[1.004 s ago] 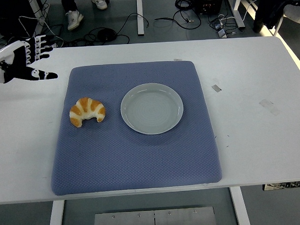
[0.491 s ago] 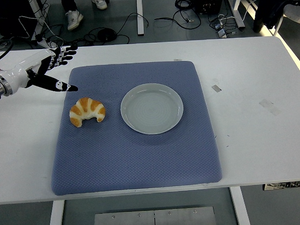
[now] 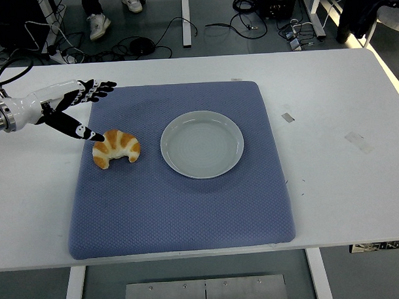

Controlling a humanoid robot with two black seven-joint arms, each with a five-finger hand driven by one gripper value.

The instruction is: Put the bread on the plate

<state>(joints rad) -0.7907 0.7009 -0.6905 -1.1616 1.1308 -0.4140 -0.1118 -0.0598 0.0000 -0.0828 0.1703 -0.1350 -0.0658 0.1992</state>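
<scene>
Bread (image 3: 116, 148), a croissant, lies on a blue mat (image 3: 182, 209) on the white table (image 3: 331, 158), just left of the empty plate (image 3: 202, 144). Left hand (image 3: 70, 105) hovers beside it, fingers (image 3: 99, 87) spread, grasping nothing. Pickup and placement remain.

Counter (image 3: 332, 184): white, flat top, spanning the full width of the view. Directly on it:
- One blue textured mat (image 3: 182, 209), roughly square with rounded corners, lying flat left of centre and reaching close to the near edge.
- Small grey tape mark (image 3: 287, 117), just right of the mat.
- Second, paler tape mark (image 3: 358, 141), farther right, well apart from the mat.
- Tiny mark (image 3: 237, 79) at the mat's far edge.
</scene>
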